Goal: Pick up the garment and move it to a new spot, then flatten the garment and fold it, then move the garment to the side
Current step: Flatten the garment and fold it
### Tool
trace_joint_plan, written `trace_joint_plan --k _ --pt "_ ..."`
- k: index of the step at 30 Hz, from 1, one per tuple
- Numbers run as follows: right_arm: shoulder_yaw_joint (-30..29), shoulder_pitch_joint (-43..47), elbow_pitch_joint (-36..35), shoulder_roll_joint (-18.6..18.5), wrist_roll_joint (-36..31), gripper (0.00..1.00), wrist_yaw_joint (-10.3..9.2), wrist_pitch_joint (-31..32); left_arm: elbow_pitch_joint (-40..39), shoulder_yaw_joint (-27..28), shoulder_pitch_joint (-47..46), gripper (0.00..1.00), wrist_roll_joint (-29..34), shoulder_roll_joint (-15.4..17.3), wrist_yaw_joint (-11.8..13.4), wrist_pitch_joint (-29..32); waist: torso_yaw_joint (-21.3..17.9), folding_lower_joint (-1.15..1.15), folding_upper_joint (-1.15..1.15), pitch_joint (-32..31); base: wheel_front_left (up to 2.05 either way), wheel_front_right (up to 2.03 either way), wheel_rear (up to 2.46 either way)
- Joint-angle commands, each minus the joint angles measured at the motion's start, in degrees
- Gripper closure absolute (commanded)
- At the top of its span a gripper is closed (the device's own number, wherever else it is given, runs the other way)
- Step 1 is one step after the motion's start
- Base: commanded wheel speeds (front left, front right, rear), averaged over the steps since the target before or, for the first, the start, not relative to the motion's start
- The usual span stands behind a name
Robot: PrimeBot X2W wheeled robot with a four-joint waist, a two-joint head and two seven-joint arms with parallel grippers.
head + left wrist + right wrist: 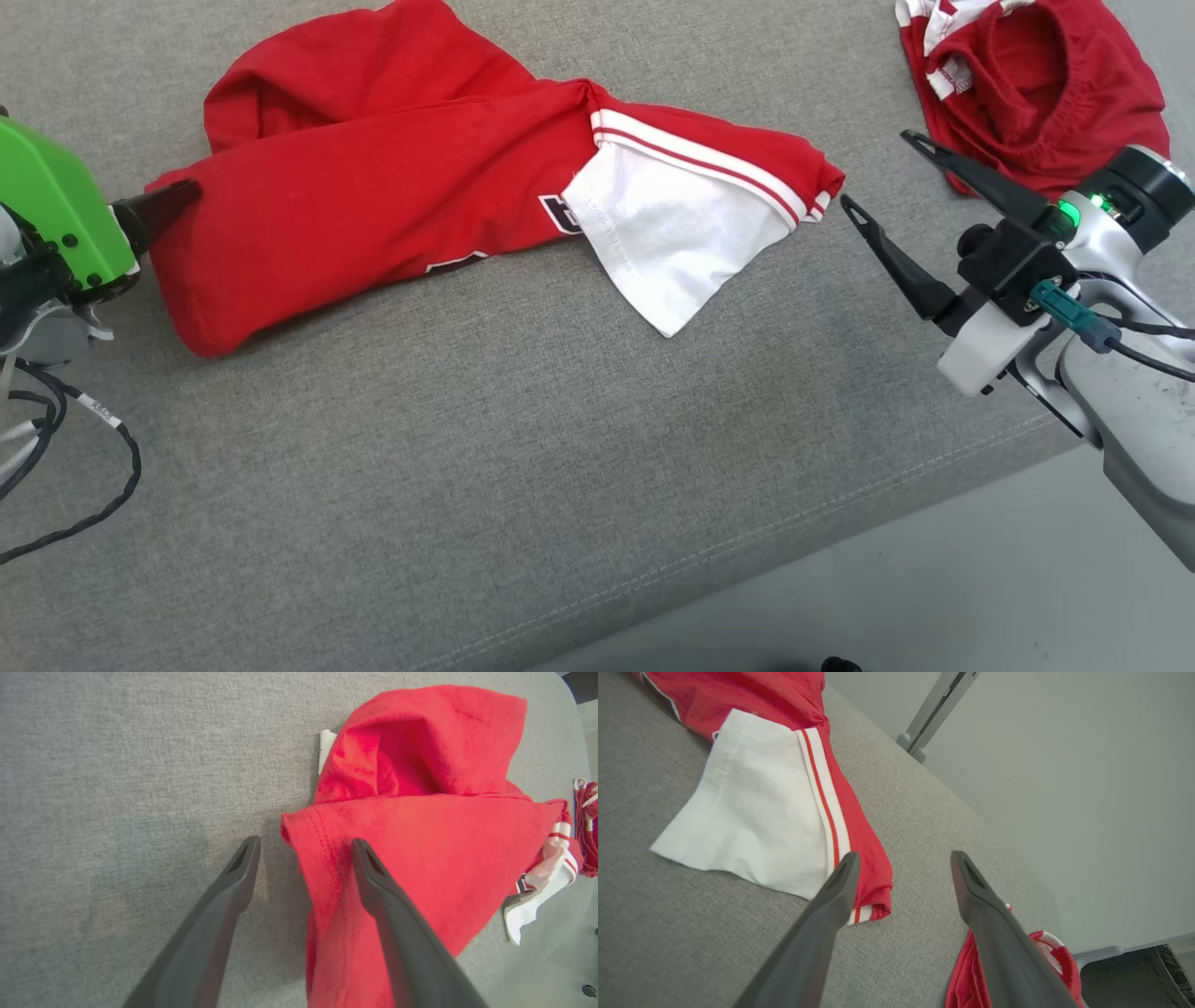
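The garment (373, 187) is a red shirt with a white sleeve and a striped cuff, lying crumpled across the grey padded surface (523, 467). My left gripper (177, 196) sits at its left end. In the left wrist view it (304, 843) is open, with the garment's (420, 835) hemmed corner lying between the fingers and one finger over the red cloth. My right gripper (875, 168) hovers open just right of the cuff end. In the right wrist view it (904, 855) straddles bare surface beside the garment's (761, 812) cuff.
A second red garment (1036, 84) with an elastic band lies at the far right, under my right arm (966, 975). The padded surface ends along a diagonal front edge (840, 541), with pale floor beyond. Cables (103, 439) hang at the lower left.
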Motion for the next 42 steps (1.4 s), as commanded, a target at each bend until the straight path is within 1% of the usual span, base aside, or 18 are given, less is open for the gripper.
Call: trace_joint_plan --k 1,4,7,11,14,19,21,23,24,25,28,29,30,31,34,38,40,42 --pt "0.2 -0.3 0.1 0.1 -0.2 0.00 -0.11 -0.2 -0.4 0.2 1.0 0.00 -0.4 0.3 0.2 -0.2 0.0 -0.01 0.00 -0.1 0.00 0.00 0.00" --pt "0.3 -0.5 -0.2 0.1 -0.1 0.00 -0.11 -0.3 -1.1 1.0 1.8 0.00 -1.9 -0.4 -0.3 -0.2 0.1 -0.01 0.00 -0.2 0.00 0.00 0.00" --pt "0.2 -0.4 -0.2 -0.1 0.1 0.00 -0.11 -0.3 -2.1 1.1 2.3 0.06 -2.8 -1.0 -1.0 -0.1 0.2 -0.01 0.00 -0.4 0.00 0.00 0.00" --pt "0.0 -0.2 -0.3 0.1 0.2 0.00 -0.11 -0.3 -2.4 2.0 2.9 0.08 -3.8 -1.6 -1.5 -1.0 0.2 -0.01 0.00 -0.4 0.00 0.00 0.00" --pt "-0.1 -0.2 -0.5 0.2 0.2 0.00 -0.11 -0.3 -2.7 2.3 2.7 0.08 -3.5 -1.9 -2.1 -2.0 0.0 -0.01 0.00 -0.4 0.00 0.00 0.00" --pt "-0.3 -0.2 -0.4 0.6 0.0 0.00 -0.11 -0.3 -2.2 2.6 1.7 0.00 -1.9 -2.3 -3.3 -4.8 -0.2 -0.01 0.00 -0.2 0.00 0.00 0.00" --pt "-0.3 -0.1 -0.4 0.8 0.0 0.00 -0.11 -0.3 -1.7 2.9 1.4 0.02 -1.8 -2.7 -3.9 -5.8 -0.3 -0.01 0.00 -0.2 0.00 0.00 0.00" --pt "-0.4 -0.1 -0.4 0.8 0.0 0.00 -0.11 -0.3 -1.3 2.8 1.2 0.11 -1.8 -3.0 -4.3 -6.1 -0.4 -0.01 0.00 -0.1 0.00 0.00 0.00" --pt "-0.4 -0.1 -0.4 0.9 0.0 0.00 -0.11 -0.3 -1.1 2.8 1.1 0.22 -1.7 -3.0 -4.4 -6.2 -0.4 -0.01 0.00 -0.1 0.00 0.00 0.00" --pt "-0.5 -0.1 -0.3 1.0 0.0 0.00 -0.11 -0.3 -0.9 2.5 1.1 0.47 -1.4 -3.1 -4.8 -6.3 -0.5 -0.01 0.00 0.0 0.00 0.00 0.00" --pt "-0.6 -0.1 -0.1 1.1 -0.1 0.00 -0.11 -0.3 -0.1 2.3 0.8 0.72 -1.2 -3.3 -5.6 -7.0 -0.6 -0.01 0.00 0.0 0.00 0.00 0.00" --pt "-0.6 0.0 -0.1 1.1 -0.1 0.00 -0.11 -0.3 0.1 2.3 0.7 0.75 -1.0 -3.4 -5.9 -7.3 -0.6 -0.01 0.00 0.0 0.00 0.00 0.00" --pt "-0.7 0.1 -0.1 1.1 -0.2 0.00 -0.11 -0.3 0.4 2.2 0.7 0.91 -0.8 -3.5 -6.0 -7.5 -0.6 -0.01 0.00 0.0 0.00 0.00 0.00" --pt "-0.7 0.1 -0.1 1.2 -0.2 0.00 -0.11 -0.3 0.7 1.8 0.7 1.00 -0.3 -3.4 -6.2 -7.6 -0.6 -0.01 0.00 0.0 0.00 0.00 0.00" --pt "-0.8 0.3 0.0 1.3 -0.4 0.00 -0.11 -0.3 1.5 1.5 0.3 1.00 0.7 -3.6 -6.8 -8.9 -0.5 -0.01 0.00 -0.2 0.00 0.00 0.00" --pt "-1.0 0.7 0.3 1.3 -0.5 0.00 -0.11 -0.3 2.0 2.1 0.1 1.00 1.3 -4.4 -8.6 -11.7 0.2 -0.01 0.00 -1.1 0.00 0.00 0.00" --pt "-1.1 1.1 0.5 1.1 -0.6 0.00 -0.11 -0.3 1.5 2.4 0.5 1.00 1.0 -4.9 -10.2 -13.2 0.8 -0.01 0.00 -2.0 0.00 0.00 0.00" --pt "-1.8 2.1 0.5 0.6 -0.6 0.00 -0.11 -0.3 -0.2 2.5 2.5 1.00 0.6 -5.2 -12.5 -15.1 2.0 -0.01 0.00 -3.4 0.00 0.00 0.00"
